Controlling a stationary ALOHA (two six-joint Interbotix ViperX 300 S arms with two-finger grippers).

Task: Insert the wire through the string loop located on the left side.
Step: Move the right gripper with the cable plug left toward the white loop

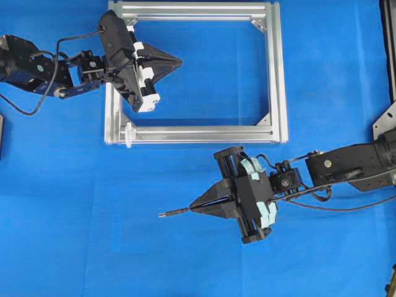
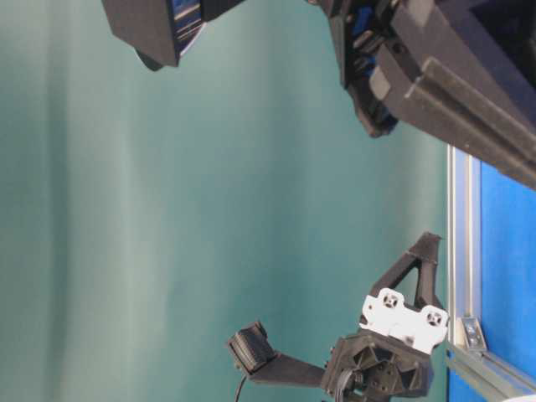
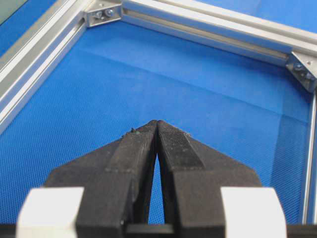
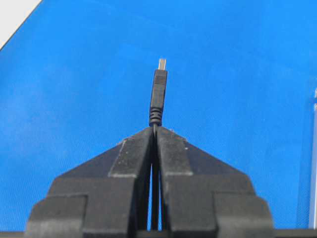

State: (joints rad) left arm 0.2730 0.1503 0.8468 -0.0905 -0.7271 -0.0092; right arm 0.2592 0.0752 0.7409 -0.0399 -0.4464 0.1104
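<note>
My right gripper [image 1: 193,208] is shut on the wire [image 1: 173,213] just behind its small dark plug, which sticks out to the left over the blue cloth. In the right wrist view the plug of the wire [image 4: 158,94] stands straight out past the gripper [image 4: 154,128]. The string loop [image 1: 129,133] is a tiny white ring at the lower-left corner of the silver frame [image 1: 276,74], up and to the left of the plug. My left gripper [image 1: 178,62] is shut with nothing in it, above the cloth inside the frame's upper left part; its closed tips [image 3: 157,122] point at the far rail.
The aluminium frame [image 3: 208,34] lies flat on the blue cloth, with corner brackets [image 3: 101,13] at its inner corners. The right arm [image 1: 352,164] reaches in from the right, below the frame. A metal bracket [image 1: 385,124] sits at the right edge.
</note>
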